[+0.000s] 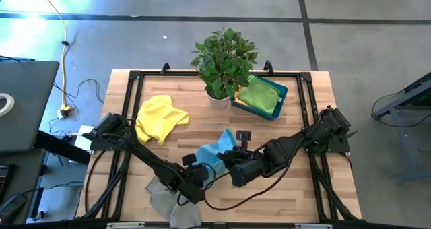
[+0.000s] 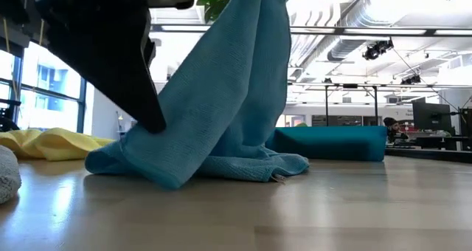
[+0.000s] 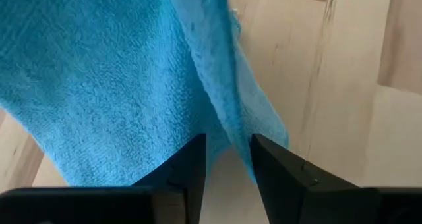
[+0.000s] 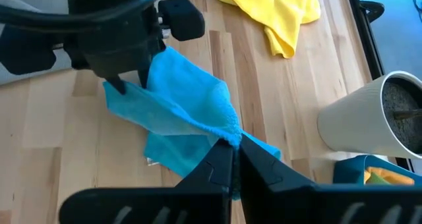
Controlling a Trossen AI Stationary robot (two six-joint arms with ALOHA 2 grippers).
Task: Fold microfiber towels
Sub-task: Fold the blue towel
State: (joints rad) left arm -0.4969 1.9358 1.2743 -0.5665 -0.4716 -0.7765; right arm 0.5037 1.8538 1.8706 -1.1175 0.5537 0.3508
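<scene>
Right pincer clamped together on the top edge of the light blue towel, lifting that part off the table near its middle. Left pincer just beside, fingers apart with a fold of the same towel hanging between them, at the opposite corner. Lower part of the blue cloth draped down and pooled on the wood, seen from the low view as a tent of fabric with its hem resting on the boards. Farther out toward the left arm's side, yellow towel crumpled flat on the table, well apart from both pincers. Grey towel at the near edge beneath the left arm. At the far side, green towel inside the teal bin, just beside the potted plant.
</scene>
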